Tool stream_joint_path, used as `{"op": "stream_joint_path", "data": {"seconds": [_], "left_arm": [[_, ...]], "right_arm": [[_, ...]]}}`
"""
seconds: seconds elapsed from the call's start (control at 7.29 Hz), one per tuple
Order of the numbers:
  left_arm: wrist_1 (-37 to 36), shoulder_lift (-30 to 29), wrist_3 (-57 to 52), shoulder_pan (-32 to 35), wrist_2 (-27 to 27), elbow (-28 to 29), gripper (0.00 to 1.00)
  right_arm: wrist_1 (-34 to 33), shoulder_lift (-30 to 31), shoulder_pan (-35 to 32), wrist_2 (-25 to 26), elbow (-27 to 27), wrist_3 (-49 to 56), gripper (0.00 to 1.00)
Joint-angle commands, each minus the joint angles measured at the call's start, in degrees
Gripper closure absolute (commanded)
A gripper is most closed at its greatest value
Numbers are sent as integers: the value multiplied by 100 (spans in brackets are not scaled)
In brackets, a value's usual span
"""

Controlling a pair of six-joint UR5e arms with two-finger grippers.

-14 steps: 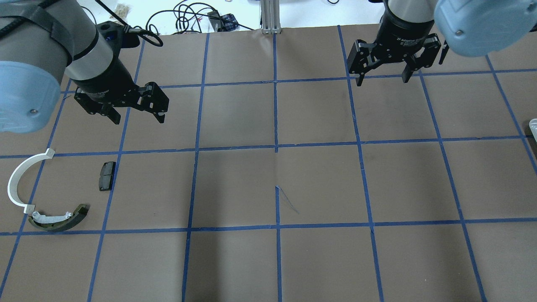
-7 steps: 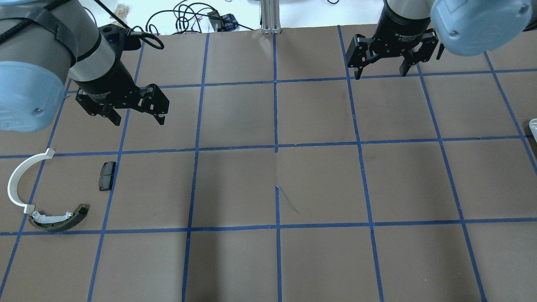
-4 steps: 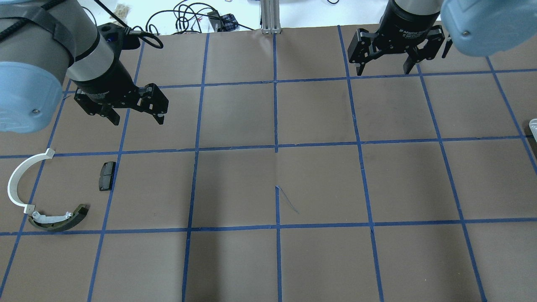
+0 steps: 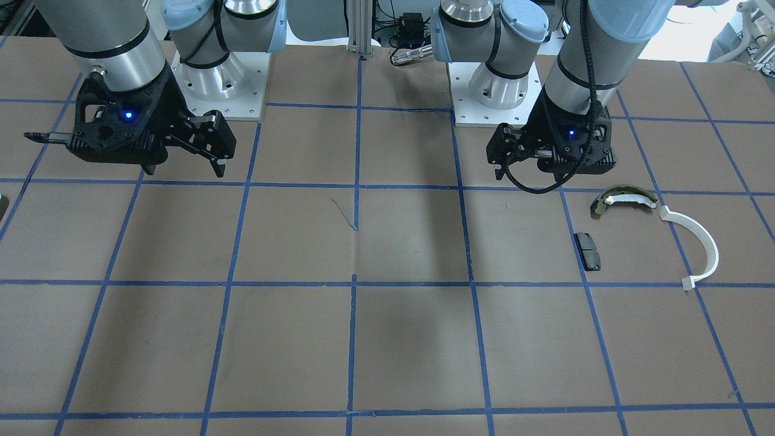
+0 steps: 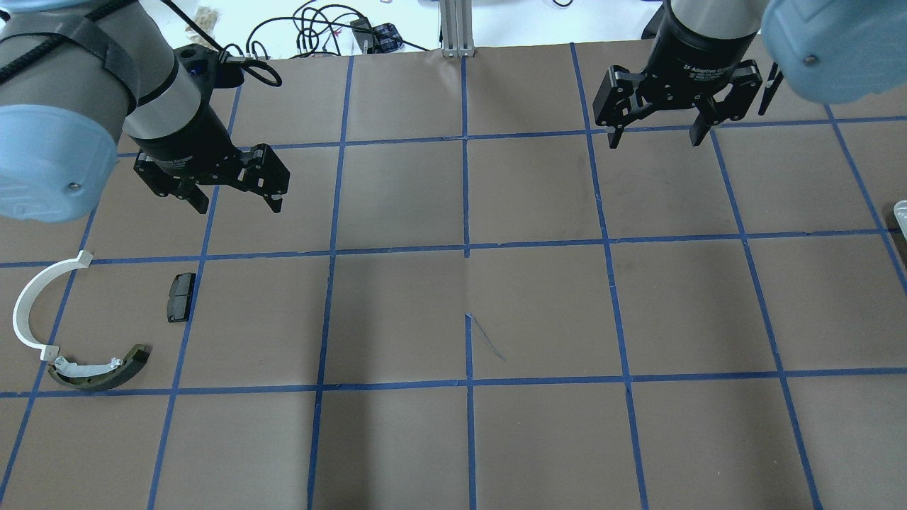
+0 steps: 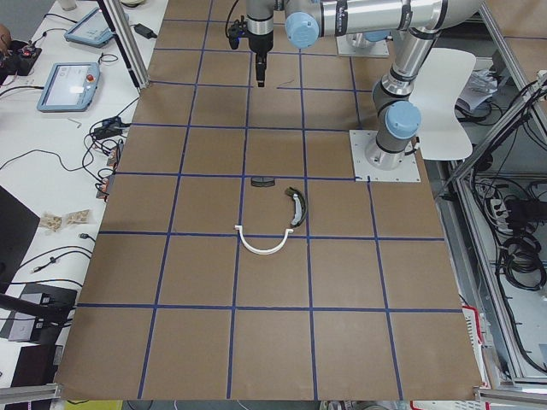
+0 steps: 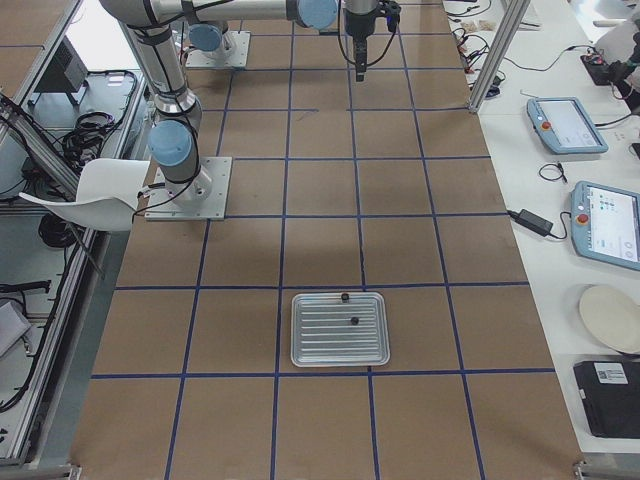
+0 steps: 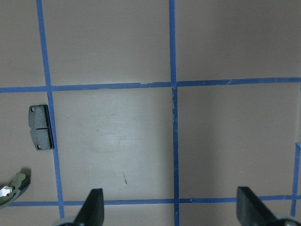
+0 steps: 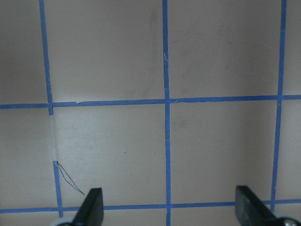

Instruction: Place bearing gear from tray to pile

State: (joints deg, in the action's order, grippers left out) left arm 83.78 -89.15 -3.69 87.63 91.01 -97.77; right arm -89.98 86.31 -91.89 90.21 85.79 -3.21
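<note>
The pile lies at the table's left in the overhead view: a thin white arc, an olive-edged shoe and a small black pad. The metal tray shows in the exterior right view with two small dark parts, one at its far rim and one inside; I cannot tell which is the bearing gear. My left gripper hangs open and empty above the table, beyond the pad. My right gripper is open and empty at the far right. The left wrist view shows the pad and the shoe's tip.
Brown paper with a blue tape grid covers the table. A corner of the tray shows at the overhead view's right edge. Cables lie beyond the far edge. Both arm bases stand at the robot's side.
My right gripper drifted toward the table's far edge, then shifted right and slightly back. My left gripper held its place. Both stayed open and empty. The pile has not moved.
</note>
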Motion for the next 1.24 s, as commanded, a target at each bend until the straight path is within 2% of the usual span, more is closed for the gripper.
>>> {"op": "stream_joint_path", "data": {"seconds": [0.0, 0.14, 0.41, 0.55, 0.69, 0.82, 1.1], "left_arm": [[-2, -6, 0, 0, -4, 12, 0], [-10, -32, 35, 0, -4, 3, 0], [-10, -58, -9, 0, -4, -5, 0], [-28, -85, 9, 0, -30, 12, 0], [-498, -189, 70, 0, -74, -23, 0], [-546, -190, 18, 9, -22, -49, 0], [-538, -199, -9, 9, -4, -50, 0]], "right_arm": [[51, 9, 48, 14, -62, -22, 0], [42, -8, 170, 5, -62, 91, 0], [59, -26, 1054, 32, -45, 836, 0], [-71, -26, 1477, 23, -62, 1396, 0], [-281, -70, 1742, 66, -10, 2054, 0], [-353, -122, 2188, 58, -10, 2296, 0], [-738, -472, 3051, 171, -10, 3471, 0]]}}
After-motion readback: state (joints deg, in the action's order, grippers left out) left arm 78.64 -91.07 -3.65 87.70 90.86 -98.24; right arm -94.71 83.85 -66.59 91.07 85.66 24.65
